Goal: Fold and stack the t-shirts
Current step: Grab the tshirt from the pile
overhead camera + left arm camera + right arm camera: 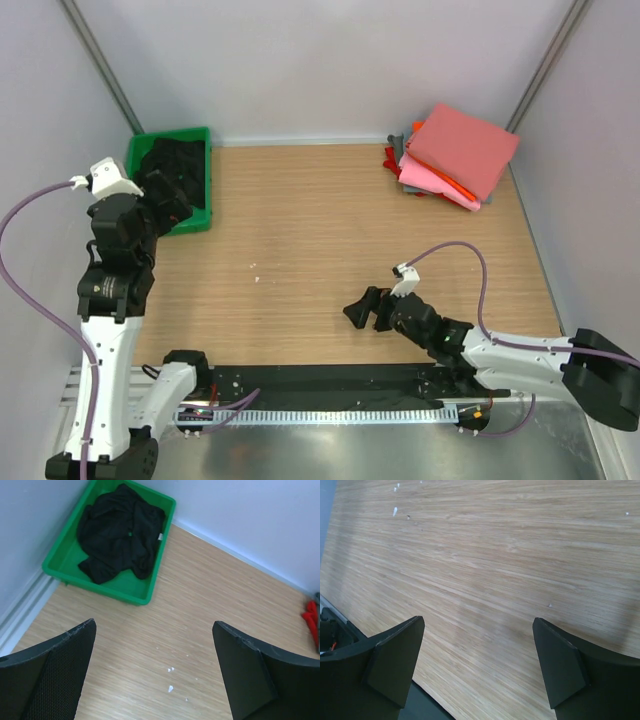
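Both jaws wide, empty; crumpled black t-shirt in rectangular green tray; folded stack flat.

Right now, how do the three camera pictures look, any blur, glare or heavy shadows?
Top external: even soft light, no glare, though the black t-shirt is a dark mass in the green tray. Left wrist: shirt folds crisp, left gripper slightly soft. Right wrist: table grain smeared, faint shadows near the right gripper.
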